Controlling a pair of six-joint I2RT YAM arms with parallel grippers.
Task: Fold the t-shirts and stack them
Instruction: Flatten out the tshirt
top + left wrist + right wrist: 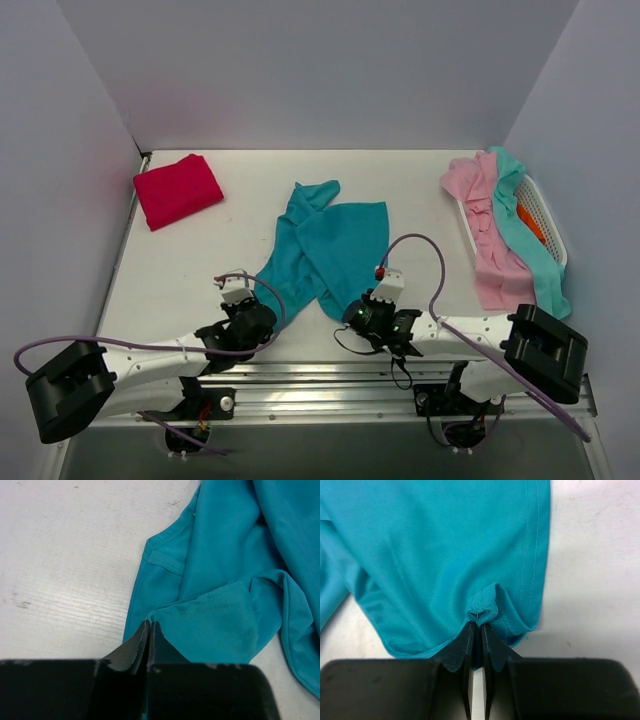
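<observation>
Hem of the deep teal cotton t-shirt [330,245] is sitting pinched in our left gripper [150,630] and right gripper [480,627], likely for spreading flat.

Teal t-shirt [225,555] runs off our left wrist view's top and right edges. Top view, right: pink t-shirt [490,255] and aqua t-shirt [538,265] bury most of the basket [550,222]; we glimpse only a sliver of orange t-shirt [530,225].

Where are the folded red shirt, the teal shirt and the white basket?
Crimson folded cotton t-shirt [178,190], top camera, centre of the bundle.
Deep teal cotton t-shirt [335,245], top camera, its broad middle panel.
White plastic mesh basket [550,226], top camera, its right-hand wall.
</observation>
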